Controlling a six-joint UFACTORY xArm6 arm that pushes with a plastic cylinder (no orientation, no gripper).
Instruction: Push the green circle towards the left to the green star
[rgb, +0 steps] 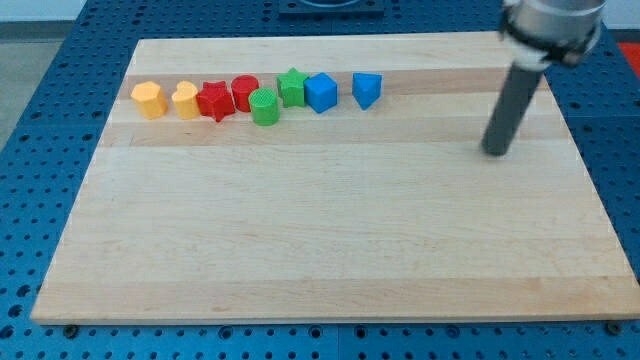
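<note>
The green circle (265, 106) lies in a row of blocks near the view's top left, just below and left of the green star (292, 87), touching or nearly touching it. My tip (495, 152) is at the view's right, far to the right of both green blocks and touching no block.
The row also holds a yellow hexagon (148, 100), a yellow block (186, 100), a red star (215, 101), a red block (245, 92), a blue cube (321, 92) and a blue block (367, 89). The wooden board (330, 250) sits on a blue perforated table.
</note>
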